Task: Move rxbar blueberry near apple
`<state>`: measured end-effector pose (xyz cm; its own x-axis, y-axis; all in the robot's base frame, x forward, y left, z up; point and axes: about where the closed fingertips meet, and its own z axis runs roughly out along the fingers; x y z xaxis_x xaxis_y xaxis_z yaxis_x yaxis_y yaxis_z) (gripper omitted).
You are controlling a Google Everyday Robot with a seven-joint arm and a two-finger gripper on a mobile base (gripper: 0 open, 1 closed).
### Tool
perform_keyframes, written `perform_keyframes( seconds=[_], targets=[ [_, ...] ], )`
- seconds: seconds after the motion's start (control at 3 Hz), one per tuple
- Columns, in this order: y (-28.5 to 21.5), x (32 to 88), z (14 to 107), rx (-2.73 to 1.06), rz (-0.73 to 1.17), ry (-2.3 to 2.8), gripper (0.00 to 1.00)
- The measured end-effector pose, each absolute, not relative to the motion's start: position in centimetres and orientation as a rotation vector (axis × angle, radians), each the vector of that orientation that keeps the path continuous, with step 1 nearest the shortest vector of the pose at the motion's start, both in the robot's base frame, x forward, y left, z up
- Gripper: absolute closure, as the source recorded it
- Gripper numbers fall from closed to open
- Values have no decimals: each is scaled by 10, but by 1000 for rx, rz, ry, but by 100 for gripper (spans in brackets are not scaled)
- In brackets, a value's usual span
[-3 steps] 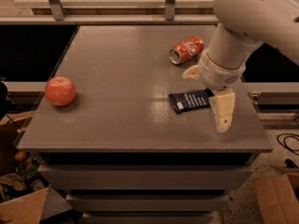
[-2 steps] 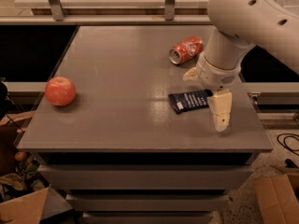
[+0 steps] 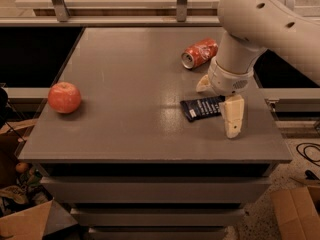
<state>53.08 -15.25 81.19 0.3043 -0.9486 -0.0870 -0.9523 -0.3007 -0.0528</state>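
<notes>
The rxbar blueberry [image 3: 201, 108] is a flat dark navy wrapper with white text, lying on the grey table [image 3: 135, 84] at the right. My gripper [image 3: 218, 106] hangs over its right end, open, with one cream finger [image 3: 233, 116] in front of the bar and the other finger [image 3: 202, 83] behind it. The bar's right end is hidden by the gripper. The apple [image 3: 64, 97] is round and red-orange, near the table's left edge, far from the bar.
A crushed red-orange soda can [image 3: 199, 53] lies on its side behind the gripper. The table's right edge is close to the gripper. Cardboard boxes [image 3: 295, 214] stand on the floor at lower right and lower left.
The arm has shifted slightly left over the bar. The bar, apple and can have not moved.
</notes>
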Motion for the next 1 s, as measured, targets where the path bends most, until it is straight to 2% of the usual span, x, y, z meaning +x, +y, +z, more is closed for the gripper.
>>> perform_keyframes(
  seconds=[0.67,1.0],
  targets=[
    [-153,531,828,-2459,59,1799,86],
    [-153,531,835,-2459,59,1799,100]
  ],
)
